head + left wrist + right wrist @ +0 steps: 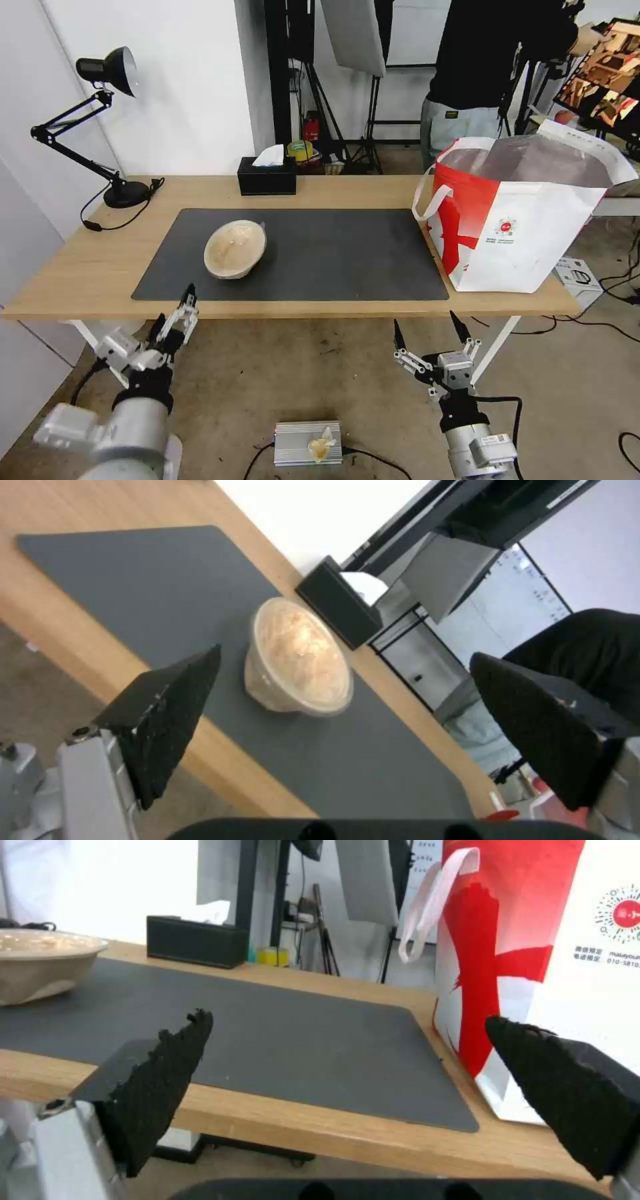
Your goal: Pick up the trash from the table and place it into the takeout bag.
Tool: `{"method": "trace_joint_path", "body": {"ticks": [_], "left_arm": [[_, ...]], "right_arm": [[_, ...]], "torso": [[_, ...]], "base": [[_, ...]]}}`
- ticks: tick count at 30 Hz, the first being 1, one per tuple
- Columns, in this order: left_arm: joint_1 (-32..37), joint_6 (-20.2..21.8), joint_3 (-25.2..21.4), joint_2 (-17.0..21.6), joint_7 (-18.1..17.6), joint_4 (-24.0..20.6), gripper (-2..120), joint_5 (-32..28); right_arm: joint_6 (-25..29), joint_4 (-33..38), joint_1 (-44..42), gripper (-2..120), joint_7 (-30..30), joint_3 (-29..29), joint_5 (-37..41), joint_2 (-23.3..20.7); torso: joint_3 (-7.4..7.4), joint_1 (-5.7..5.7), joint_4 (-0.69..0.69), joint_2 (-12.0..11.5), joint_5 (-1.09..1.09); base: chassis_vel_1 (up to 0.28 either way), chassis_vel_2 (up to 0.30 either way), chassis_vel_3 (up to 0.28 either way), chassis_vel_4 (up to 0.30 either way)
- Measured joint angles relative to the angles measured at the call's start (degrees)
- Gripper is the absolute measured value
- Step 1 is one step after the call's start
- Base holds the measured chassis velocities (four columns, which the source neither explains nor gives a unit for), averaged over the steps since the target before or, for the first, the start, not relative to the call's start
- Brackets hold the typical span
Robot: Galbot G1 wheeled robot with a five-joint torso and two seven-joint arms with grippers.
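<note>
Beige paper bowl (235, 249) was the one piece of trash showing on the counter (87, 267), sitting on the left part of the dark grey mat (333, 257), w/ a clear film or lid over its mouth. It sat tilted, mouth turned up and a bit toward the front; being round it had no real long axis, so approach angle probably mattered little. White-and-red takeout bag (527, 220) stood upright at the counter's right end, just off the mat's right edge, mouth wide, foil lining showing, one white loop handle hanging over the side facing the bowl. What was inside the bag couldn't be made out from here, so progress is a guess: prob. late in the job, bowl the last pick left, then a carry across to the bag. Left tool (175, 321) hung just above the counter's front edge, near the bowl's side, fingers spread apart, nothing in them; its wrist cam looked straight at the bowl (298, 660) between the pads. Right tool (432, 332) sat low in front of the counter, nearer the bag (553, 965), likewise splayed and carrying nothing. Black tissue box (267, 175) at the back edge, not trash.
</note>
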Motion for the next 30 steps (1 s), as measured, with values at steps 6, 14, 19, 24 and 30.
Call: {"method": "trace_joint_path", "body": {"ticks": [6, 14, 19, 24, 30], "left_arm": [[-4.24, 1.48, -1.21, 2.12, -2.87, 0.0, 100, -5.12], [-13.27, 4.85, -2.09, 6.12, -9.2, 0.3, 100, -16.26], [-18.41, 5.71, -1.43, 8.17, -11.62, 3.01, 100, -19.97], [-21.93, 6.95, -0.62, 9.29, -13.79, 5.54, 100, -21.94], [-26.48, 11.08, 0.42, 9.52, -19.62, 8.33, 100, -23.76]], "right_arm": [[0.0, 0.0, 0.0, 100, 0.0, 0.0, 0.0, 0.0], [0.0, 0.0, 0.0, 100, 0.0, -0.01, 0.0, 0.0], [0.0, 0.0, 0.0, 100, 0.0, 0.0, 0.0, 0.0], [0.0, 0.0, 0.0, 100, 0.0, 0.0, 0.01, 0.0], [0.0, 0.0, 0.0, 100, 0.0, 0.0, 0.0, 0.0]], "torso": [[0.0, 0.0, 0.0, 0.0, 0.0], [0.0, 0.0, 0.0, 0.0, 0.01], [0.0, 0.0, -0.01, 0.0, 0.0], [0.0, 0.0, 0.0, 0.0, 0.0], [0.0, 0.0, -0.01, 0.0, 0.01]], "base": [[0.0, 0.0, 0.0, 0.0], [0.0, 0.0, 0.0, 0.0], [0.0, 0.0, 0.0, 0.0], [0.0, 0.0, 0.0, 0.0], [0.0, 0.0, 0.0, 0.0]]}}
